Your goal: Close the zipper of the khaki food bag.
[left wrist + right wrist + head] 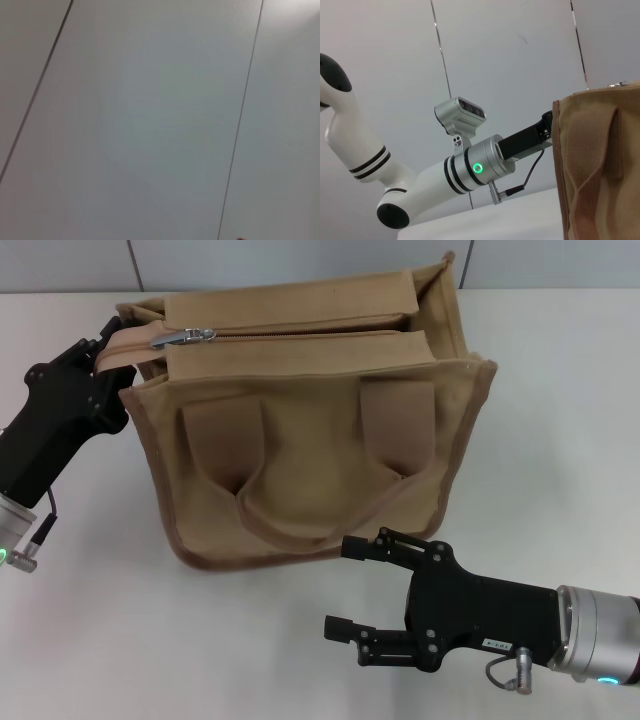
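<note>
The khaki food bag stands upright in the middle of the white table, its handle and two strap patches facing me. The zipper runs along its top panel; its teeth look joined from the right end up to the silver pull tab near the left end. My left gripper is at the bag's top left corner, shut on the fabric end of the zipper strip. My right gripper is open and empty, low in front of the bag's lower right. The right wrist view shows the bag's side and the left gripper.
The white table lies around the bag on all sides. A grey panelled wall stands behind it. The left wrist view shows only grey wall panels.
</note>
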`<control>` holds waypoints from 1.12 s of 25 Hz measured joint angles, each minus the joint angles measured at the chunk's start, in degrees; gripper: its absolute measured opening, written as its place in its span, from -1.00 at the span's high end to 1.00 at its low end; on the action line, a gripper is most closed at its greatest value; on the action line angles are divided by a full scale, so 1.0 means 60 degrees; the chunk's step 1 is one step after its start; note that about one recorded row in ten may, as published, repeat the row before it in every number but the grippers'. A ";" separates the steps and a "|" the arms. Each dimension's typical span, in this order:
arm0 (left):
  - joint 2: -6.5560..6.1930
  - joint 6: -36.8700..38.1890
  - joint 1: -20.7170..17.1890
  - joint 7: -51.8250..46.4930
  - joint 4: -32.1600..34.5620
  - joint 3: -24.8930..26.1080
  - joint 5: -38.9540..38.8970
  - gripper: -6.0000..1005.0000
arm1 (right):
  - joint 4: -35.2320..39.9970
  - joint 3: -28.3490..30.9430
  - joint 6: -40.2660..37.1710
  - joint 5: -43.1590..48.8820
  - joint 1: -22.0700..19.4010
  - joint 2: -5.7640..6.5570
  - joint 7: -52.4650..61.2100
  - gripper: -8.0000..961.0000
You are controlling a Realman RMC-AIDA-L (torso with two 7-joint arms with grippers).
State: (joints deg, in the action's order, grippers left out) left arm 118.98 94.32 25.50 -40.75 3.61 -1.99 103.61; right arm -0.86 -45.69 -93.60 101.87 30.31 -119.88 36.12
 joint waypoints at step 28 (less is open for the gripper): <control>0.0005 0.0188 -0.0253 0.0010 -0.0013 -0.0018 0.0049 0.50 | -0.0047 -0.0002 0.0075 0.0000 -0.0013 0.0000 0.0000 -0.57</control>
State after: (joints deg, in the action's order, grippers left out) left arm 119.01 95.45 23.99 -40.69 3.53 -2.09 103.91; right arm -1.14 -45.70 -93.15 101.87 30.23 -119.88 36.12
